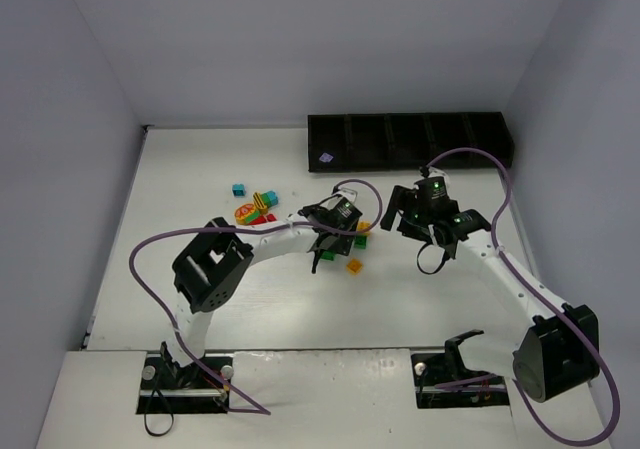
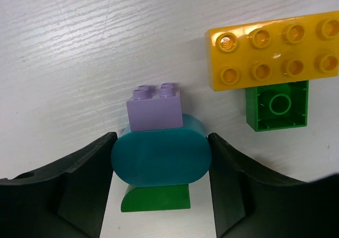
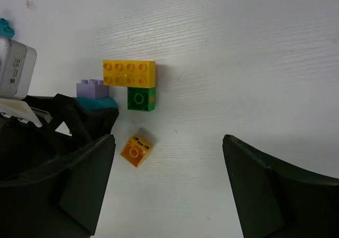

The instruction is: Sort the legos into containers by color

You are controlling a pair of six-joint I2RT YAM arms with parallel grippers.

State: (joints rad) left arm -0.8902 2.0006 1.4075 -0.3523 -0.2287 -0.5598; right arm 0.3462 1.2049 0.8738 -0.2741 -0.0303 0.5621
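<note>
The left gripper (image 2: 161, 166) pinched a teal rounded plastic brick (image 2: 160, 158) on the white table (image 2: 79, 47) — a lilac studded brick (image 2: 155, 111) touched its far side. The right gripper (image 3: 168, 142) hung spread wide near a small orange brick (image 3: 136, 150) — the long black divided tray (image 1: 410, 139) stood well apart.

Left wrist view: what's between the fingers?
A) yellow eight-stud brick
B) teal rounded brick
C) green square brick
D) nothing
B: the teal rounded brick sits between the left fingers, which look to touch its two sides. The yellow eight-stud brick and green square brick lie off to the side, outside them.
</note>
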